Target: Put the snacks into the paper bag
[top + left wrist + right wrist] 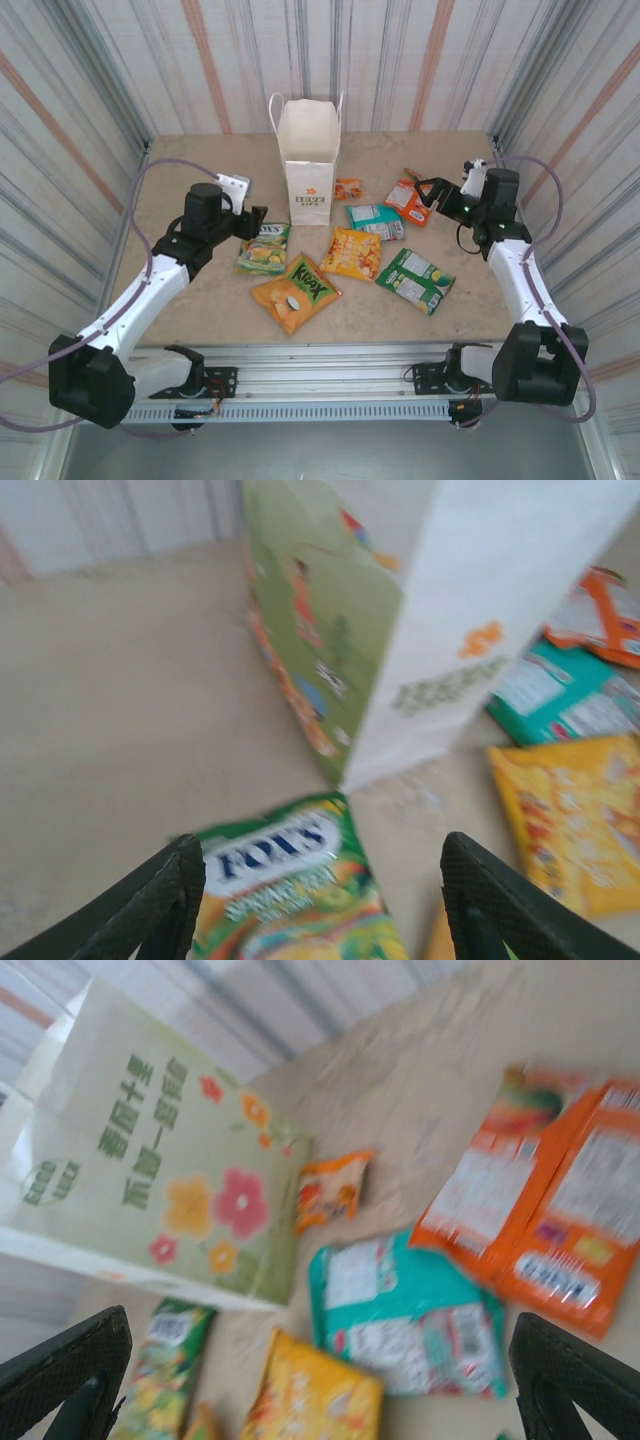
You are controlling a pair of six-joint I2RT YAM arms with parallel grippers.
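Top external: seven snacks [352,253], one bag [309,152]

We're eyeing two arms here: the left arm [150,290] and right arm [515,270] are both wearing white shells between chunky black joints. Greyish-purple cables [152,170] are looping off each. The left tool [256,224] and right tool [425,188] are sporting black fingers [70,1360] with a fine mesh texture, and black bases [88,385] are bolting onto a silver slotted rail [330,385].

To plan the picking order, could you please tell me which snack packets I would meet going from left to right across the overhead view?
FOX'S packet → Krax packet → small orange packet and yellow-orange packet (about level) → teal packet → orange-red packet → dark green packet
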